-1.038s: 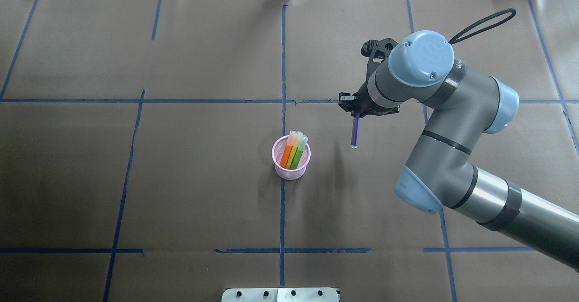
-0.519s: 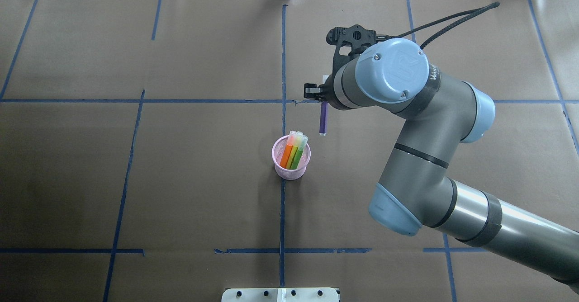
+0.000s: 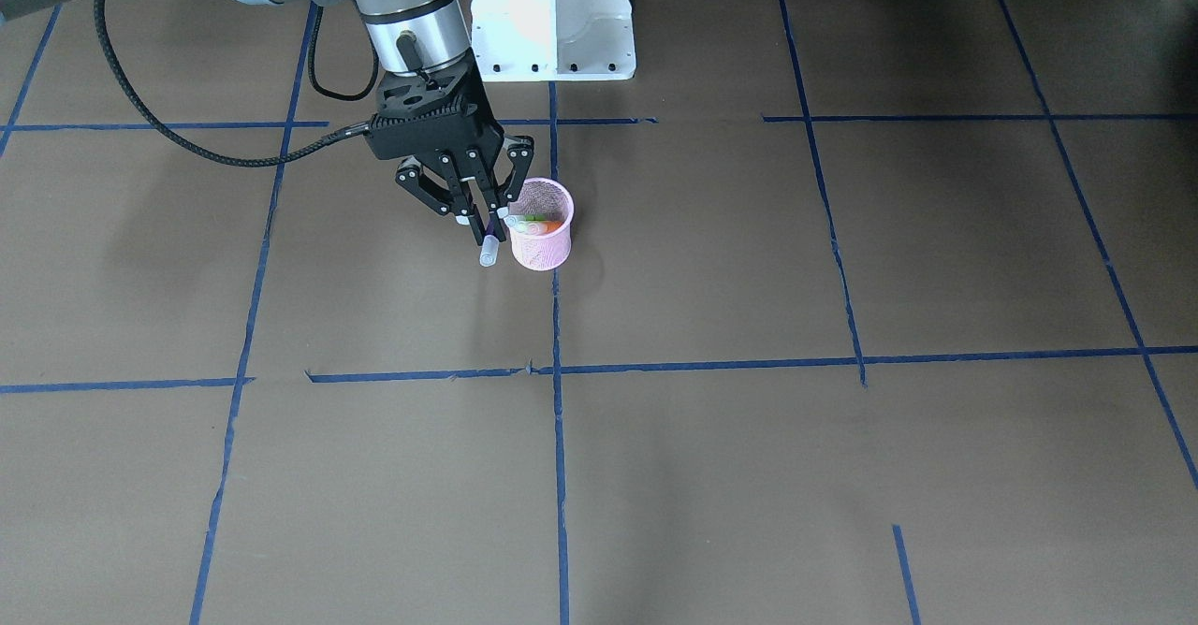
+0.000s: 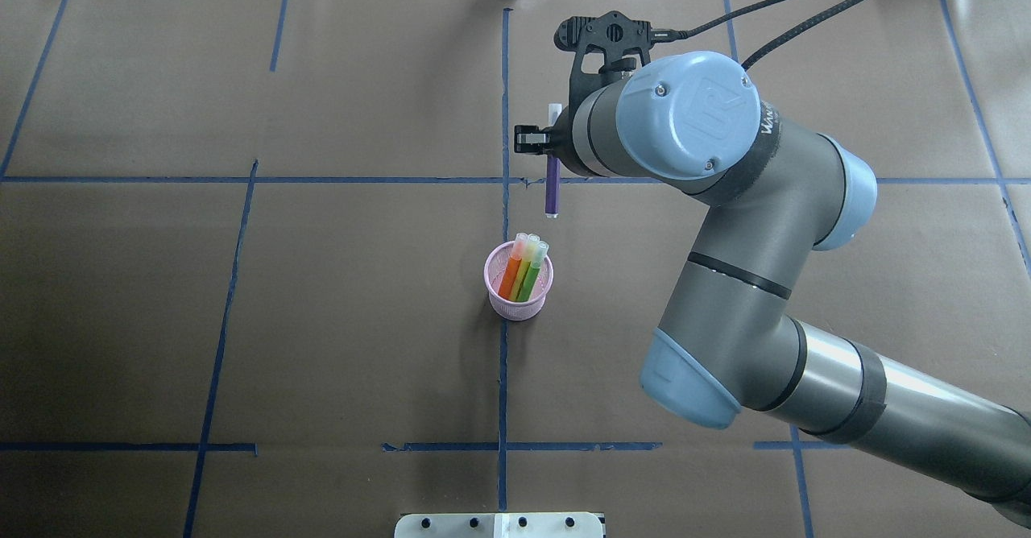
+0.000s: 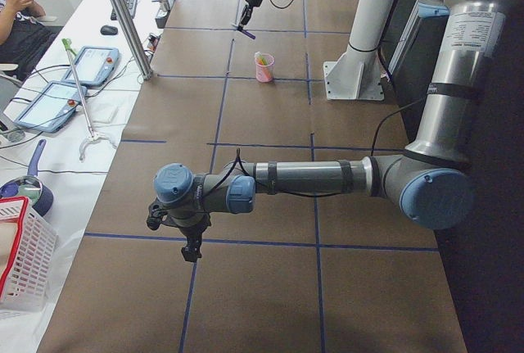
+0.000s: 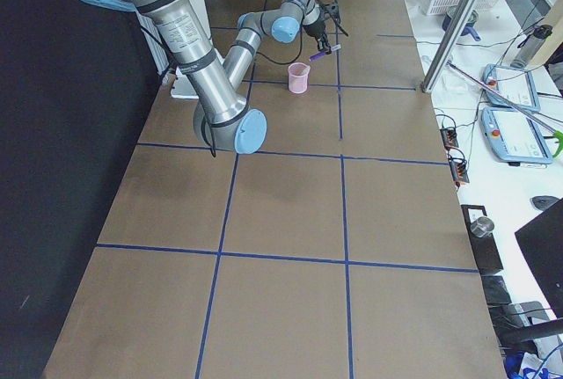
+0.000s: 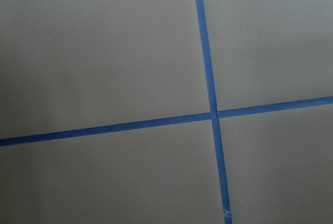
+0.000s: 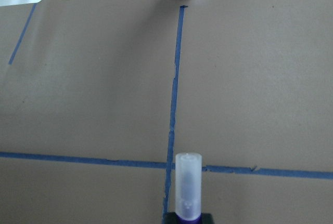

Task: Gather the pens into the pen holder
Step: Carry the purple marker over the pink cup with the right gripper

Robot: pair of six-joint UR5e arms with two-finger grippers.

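Observation:
My right gripper [image 4: 552,154] is shut on the purple pen [image 4: 552,188] and holds it in the air, tilted, just beyond the pen holder [image 4: 519,287]. In the front view the gripper [image 3: 485,221] hangs right beside the pink mesh cup [image 3: 541,232], with the pen's pale cap [image 3: 488,253] pointing down. The cap [image 8: 188,185] fills the bottom of the right wrist view. An orange pen [image 4: 511,274] and a green pen [image 4: 532,277] stand in the cup. My left gripper [image 5: 190,248] hangs low over the table far off, and I cannot tell if it is open.
The table is brown paper with blue tape lines [image 4: 503,119]. The white robot base [image 3: 552,17] stands behind the cup. Tablets [image 5: 90,65] and a white basket [image 5: 20,246] lie off the table on the operators' side. The left wrist view shows only a tape cross [image 7: 214,115].
My right gripper has carried the purple pen leftward and farther from the robot, from well right of the cup to just beyond its rim. The cup and its pens have not moved.

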